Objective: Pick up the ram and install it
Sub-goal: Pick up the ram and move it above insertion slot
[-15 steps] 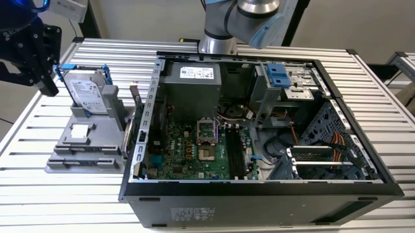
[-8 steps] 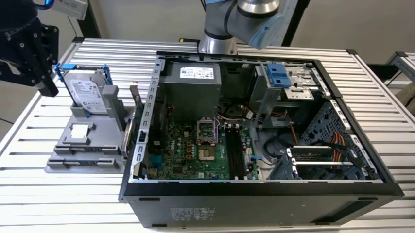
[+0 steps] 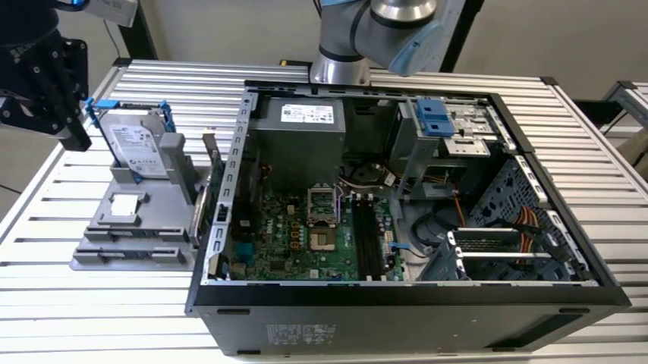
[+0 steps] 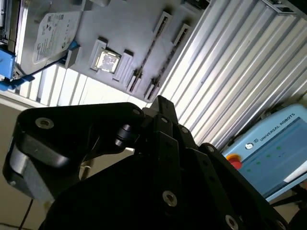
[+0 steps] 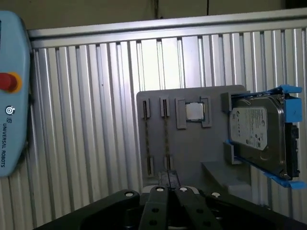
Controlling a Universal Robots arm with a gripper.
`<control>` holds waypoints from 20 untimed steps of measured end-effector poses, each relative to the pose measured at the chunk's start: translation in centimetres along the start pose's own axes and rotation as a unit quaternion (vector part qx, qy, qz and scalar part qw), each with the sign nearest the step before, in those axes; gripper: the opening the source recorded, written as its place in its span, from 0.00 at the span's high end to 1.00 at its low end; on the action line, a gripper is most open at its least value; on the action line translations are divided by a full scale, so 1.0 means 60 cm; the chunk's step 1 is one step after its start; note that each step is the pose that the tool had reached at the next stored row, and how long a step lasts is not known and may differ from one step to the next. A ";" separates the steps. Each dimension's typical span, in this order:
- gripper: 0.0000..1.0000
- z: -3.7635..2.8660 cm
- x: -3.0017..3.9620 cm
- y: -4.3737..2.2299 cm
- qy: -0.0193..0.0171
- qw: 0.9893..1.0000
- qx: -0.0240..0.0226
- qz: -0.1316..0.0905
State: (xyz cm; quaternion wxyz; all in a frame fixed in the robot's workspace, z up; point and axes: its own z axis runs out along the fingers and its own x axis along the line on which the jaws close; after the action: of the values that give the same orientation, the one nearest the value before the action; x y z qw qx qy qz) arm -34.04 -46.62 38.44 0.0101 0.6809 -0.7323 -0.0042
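Observation:
My black gripper (image 3: 73, 139) hangs high over the table at the exterior view's left, beside the grey parts holder (image 3: 106, 262). Its fingers meet at the tip in both wrist views (image 5: 168, 176) (image 4: 160, 102), with nothing between them. Beyond the tip lie the holder's two narrow ram slots (image 5: 146, 139) (image 4: 149, 52). A thin dark line runs along each slot, and I cannot tell whether it is a ram stick seen edge-on. The open computer case (image 3: 238, 189) lies at the exterior view's right, with the green motherboard (image 3: 294, 243) and its long black memory slots (image 3: 365, 241).
A silver hard drive (image 3: 135, 148) with blue handles stands upright in the holder, and a processor chip (image 5: 195, 111) sits beside the slots. A pale teach pendant with a red button (image 5: 8, 81) lies at the ribbed table's edge. The arm's base (image 3: 339, 72) stands behind the case.

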 end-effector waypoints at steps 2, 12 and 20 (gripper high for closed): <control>1.00 0.000 0.000 0.000 0.000 1.000 0.000 -0.008; 1.00 0.000 0.000 0.000 0.001 0.999 0.000 -0.043; 1.00 0.000 0.000 0.000 0.001 0.999 0.000 -0.049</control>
State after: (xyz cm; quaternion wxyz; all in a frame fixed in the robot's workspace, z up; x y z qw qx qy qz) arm -34.05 -46.62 38.44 0.0102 0.7162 -0.6978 -0.0037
